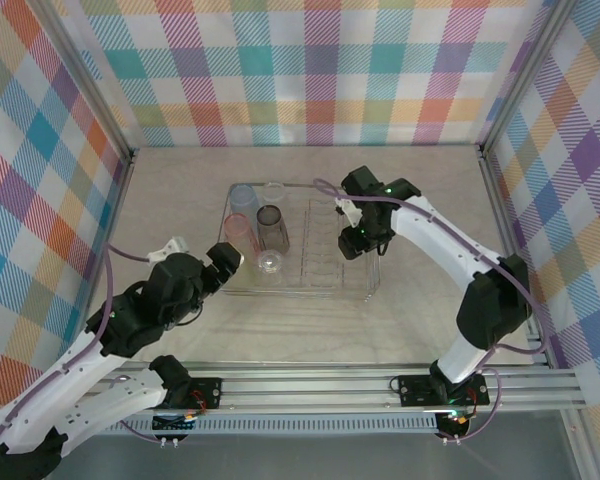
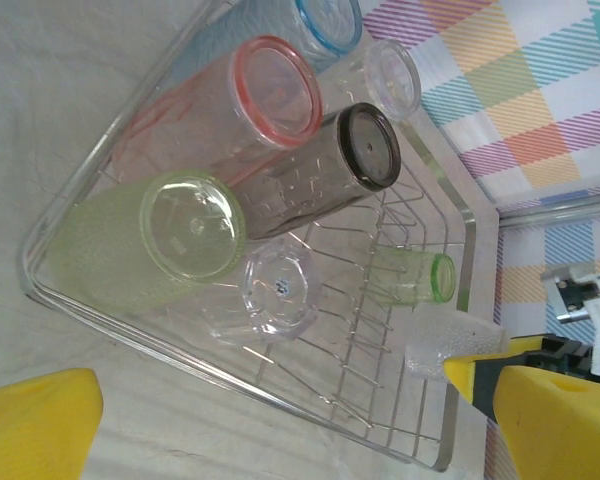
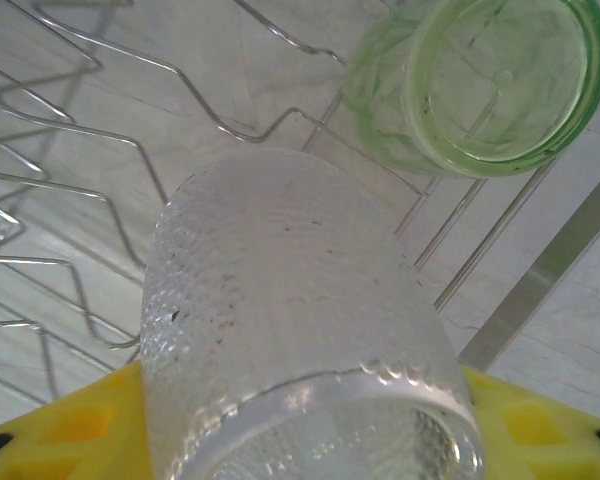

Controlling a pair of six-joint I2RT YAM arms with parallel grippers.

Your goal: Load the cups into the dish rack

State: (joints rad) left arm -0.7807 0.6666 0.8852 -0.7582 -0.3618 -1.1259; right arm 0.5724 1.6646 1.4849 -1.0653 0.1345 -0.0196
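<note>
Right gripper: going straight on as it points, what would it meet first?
Probably the dish rack's wire floor beside the green cup, touched first by the clear cup in the jaws; depth is unclear.

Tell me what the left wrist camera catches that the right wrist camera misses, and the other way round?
The left wrist view adds the group of cups already in the rack: the yellow-green cup, pink-red cup, smoky grey cup and blue cup. It also takes in the checked wall behind.

The right wrist view adds a close look at the bumpy clear cup, clamped in the right gripper.

Both views share that bumpy clear cup, the green cup next to it, and the wires of the dish rack.
</note>
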